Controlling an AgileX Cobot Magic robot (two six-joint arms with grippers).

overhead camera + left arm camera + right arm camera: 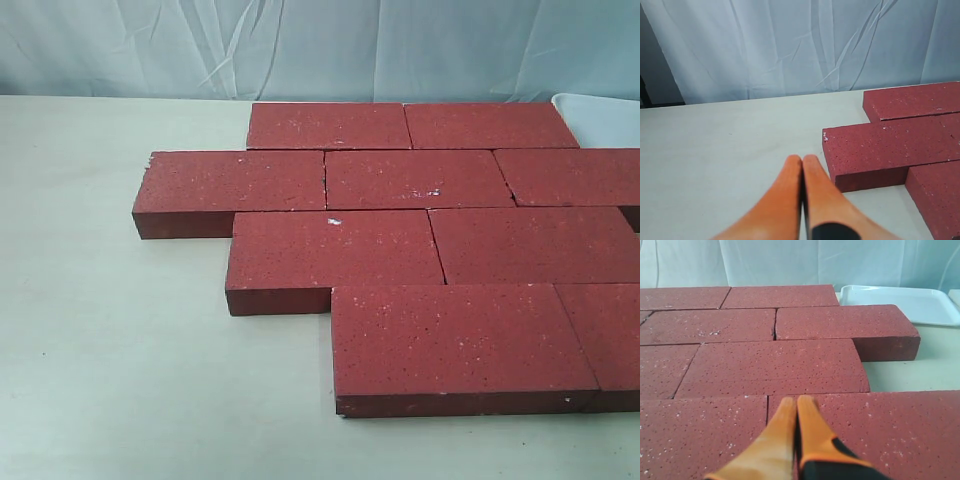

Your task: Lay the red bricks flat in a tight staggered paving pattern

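While both hands are closed with nothing between their fingers, the red bricks (420, 235) lie flat on the table (120, 350) in four staggered rows. Their edges touch, leaving only thin seams. The rearmost row sits close to the table's far edge, below a pale wrinkled cloth (300, 45), and the rows run out of the exterior view toward the right. A white tray (900, 302) rests just beside the rearmost row, near the far edge. The left hand (802, 160), orange fingers pressed together, hangs over bare table beside the jutting end of the second-row brick (875, 150). The right hand (796, 401), likewise closed, hovers over the nearest row of bricks.
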